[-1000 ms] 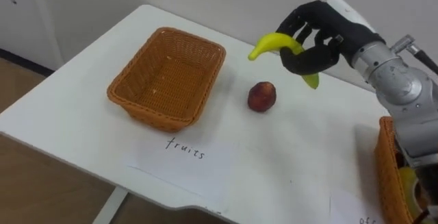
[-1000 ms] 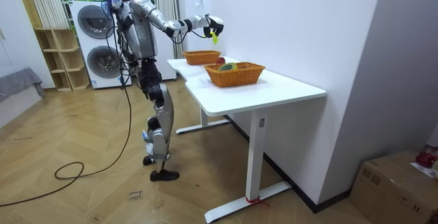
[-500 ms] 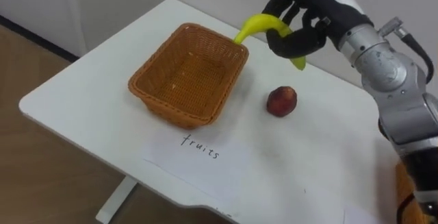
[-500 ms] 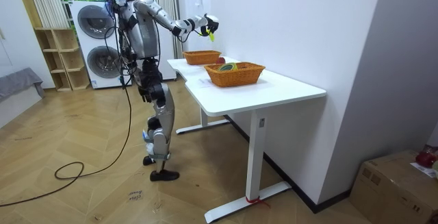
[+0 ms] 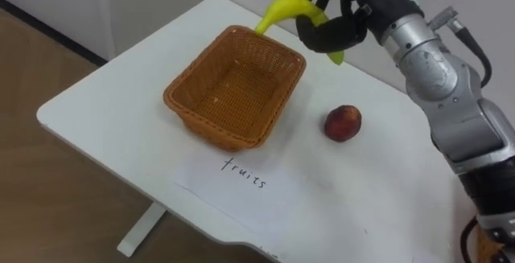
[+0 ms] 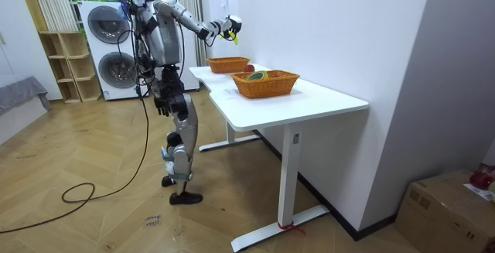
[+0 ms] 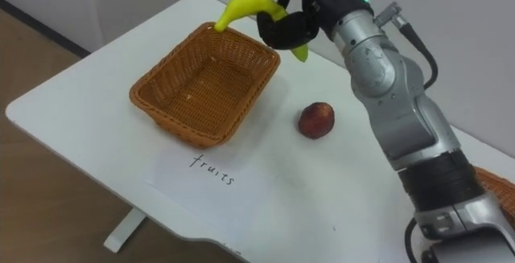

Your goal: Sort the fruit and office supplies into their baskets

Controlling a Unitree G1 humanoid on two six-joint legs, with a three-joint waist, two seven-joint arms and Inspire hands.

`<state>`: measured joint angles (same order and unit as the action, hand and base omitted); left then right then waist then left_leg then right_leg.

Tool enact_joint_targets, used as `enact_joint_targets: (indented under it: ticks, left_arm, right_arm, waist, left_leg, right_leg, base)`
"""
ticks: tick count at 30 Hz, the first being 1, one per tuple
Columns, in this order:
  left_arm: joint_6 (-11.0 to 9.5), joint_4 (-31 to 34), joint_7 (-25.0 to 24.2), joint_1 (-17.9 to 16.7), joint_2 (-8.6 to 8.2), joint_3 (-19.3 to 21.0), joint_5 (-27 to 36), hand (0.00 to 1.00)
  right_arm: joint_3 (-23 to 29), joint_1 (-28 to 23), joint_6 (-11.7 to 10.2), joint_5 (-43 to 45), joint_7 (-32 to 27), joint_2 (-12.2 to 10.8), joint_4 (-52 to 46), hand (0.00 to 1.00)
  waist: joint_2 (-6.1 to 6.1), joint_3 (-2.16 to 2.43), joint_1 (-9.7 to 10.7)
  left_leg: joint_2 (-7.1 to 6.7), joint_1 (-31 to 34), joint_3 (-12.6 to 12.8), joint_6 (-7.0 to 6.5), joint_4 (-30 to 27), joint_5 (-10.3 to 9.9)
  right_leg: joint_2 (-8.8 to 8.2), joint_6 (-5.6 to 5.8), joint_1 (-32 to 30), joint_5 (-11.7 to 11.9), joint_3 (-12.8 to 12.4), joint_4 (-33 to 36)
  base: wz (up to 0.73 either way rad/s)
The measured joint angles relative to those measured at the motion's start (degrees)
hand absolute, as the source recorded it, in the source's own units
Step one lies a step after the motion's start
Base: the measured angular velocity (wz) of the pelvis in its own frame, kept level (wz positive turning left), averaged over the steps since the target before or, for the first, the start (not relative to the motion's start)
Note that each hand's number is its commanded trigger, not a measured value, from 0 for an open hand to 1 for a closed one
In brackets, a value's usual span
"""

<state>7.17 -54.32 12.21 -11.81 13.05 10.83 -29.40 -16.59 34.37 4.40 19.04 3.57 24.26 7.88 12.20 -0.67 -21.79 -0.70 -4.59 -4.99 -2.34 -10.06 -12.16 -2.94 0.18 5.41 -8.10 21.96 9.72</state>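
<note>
Now ease the curved yellow banana (image 5: 283, 10), clamped in the curled fingers (image 5: 331, 38) of the black right hand (image 5: 354, 6) above the far rim of the woven orange basket (image 5: 213, 130), over its middle, lower it inside, then loosen the grip, clear of the red peach (image 5: 344, 123) on the white table (image 5: 113, 110).

1. right hand (image 5: 348, 12): above the fruit basket (image 5: 235, 86) far right corner, its top cut by the picture's upper edge.
2. banana (image 5: 282, 9): middle hidden under curled fingers; ends stick out either side.
3. second basket (image 7: 494, 184): well right of the fruit basket, a sliver at the frame edge, contents cut off.
4. Room view: peach (image 6: 249, 68) just beside the fruit basket, partly hidden behind the second basket; the grip is too small to read.
</note>
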Motion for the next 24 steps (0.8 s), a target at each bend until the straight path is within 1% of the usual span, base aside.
enact_joint_targets:
  ticks: [1,6,9,11,12,15,18,21,24]
  left_arm:
    - [0.06,0.00,0.18,0.00,0.05,-0.23,0.00,0.00]
    - [0.08,-0.01,0.84,-0.02,0.09,-2.13,0.00,0.00]
    - [0.08,-0.01,0.84,-0.23,0.03,-2.15,0.00,0.00]
    - [0.07,-0.05,0.84,-0.24,-0.05,-2.09,0.00,0.00]
    - [0.07,-0.05,0.84,-0.24,-0.04,-2.05,0.02,0.00]
    - [0.04,-0.04,0.83,-0.16,-0.05,-1.95,0.05,0.00]
    - [-0.11,-0.06,0.81,-0.15,-0.20,-2.00,0.05,0.00]
    - [-0.12,-0.11,0.79,-0.14,-0.18,-2.09,0.04,0.00]
    - [-0.10,-0.11,0.78,-0.19,-0.19,-2.22,0.04,0.00]
  right_arm:
    - [-0.36,0.03,0.00,0.00,-0.14,-0.04,0.01,1.00]
    - [-1.41,0.24,0.00,-0.08,-1.65,-1.73,0.26,1.00]
    - [-2.22,0.55,-0.03,-0.55,-2.13,-1.93,0.30,1.00]
    - [-2.32,0.55,-0.04,-0.43,-2.14,-2.12,0.28,1.00]
    - [-2.32,0.55,-0.05,-0.39,-2.14,-2.15,0.27,1.00]
    - [-2.89,0.54,-0.05,0.02,-2.14,-2.17,0.08,1.00]
    - [-4.55,0.54,-0.12,0.37,-2.15,-2.31,0.07,1.00]
    - [-6.52,0.54,-0.66,0.20,-2.13,-2.62,0.14,1.00]
    - [-6.85,0.56,-0.82,-0.81,-2.13,-3.93,0.26,1.00]
  waist:
    - [0.09,-0.02,0.01]
    - [0.18,-0.01,-0.16]
    - [0.15,-0.03,-0.12]
    - [0.11,-0.06,-0.24]
    - [0.10,-0.07,-0.27]
    - [0.05,-0.11,-0.56]
    - [-0.03,-0.16,-0.86]
    - [-0.18,-0.27,-1.15]
    - [-0.52,-0.53,-1.66]
  left_leg:
    - [0.00,0.00,-0.03,0.00,0.00,0.00]
    - [-0.06,-0.03,-0.29,-0.02,0.02,0.02]
    - [-0.06,-0.02,-0.49,-0.02,0.04,0.02]
    - [-0.08,-0.02,-0.67,-0.02,0.06,0.02]
    - [-0.08,-0.02,-0.73,-0.02,0.06,0.02]
    - [-0.10,-0.02,-1.13,-0.01,0.07,0.01]
    - [-0.10,-0.11,-1.18,-0.01,0.07,0.02]
    - [-0.12,-0.13,-1.18,-0.01,0.07,0.02]
    - [-0.13,-0.13,-1.20,-0.01,0.05,0.02]
  right_leg:
    - [0.00,0.05,0.00,-0.03,0.00,0.01]
    - [-0.06,0.38,0.17,-0.26,-0.08,-0.01]
    - [-0.05,0.50,0.24,-0.37,-0.20,-0.01]
    - [0.02,0.59,0.28,-0.46,-1.35,-0.01]
    - [0.03,0.59,0.32,-0.47,-1.55,-0.02]
    - [0.05,0.60,0.39,-0.48,-1.54,-0.01]
    - [0.05,0.60,0.44,-0.48,-1.46,-0.01]
    - [0.04,0.60,0.48,-0.49,-1.41,-0.03]
    - [0.01,0.62,0.53,-0.50,-1.37,-0.05]
  base:
    - [0.00]
    - [0.04]
    - [0.05]
    - [0.06]
    - [0.06]
    - [0.05]
    - [0.00]
    - [0.00]
    - [0.00]
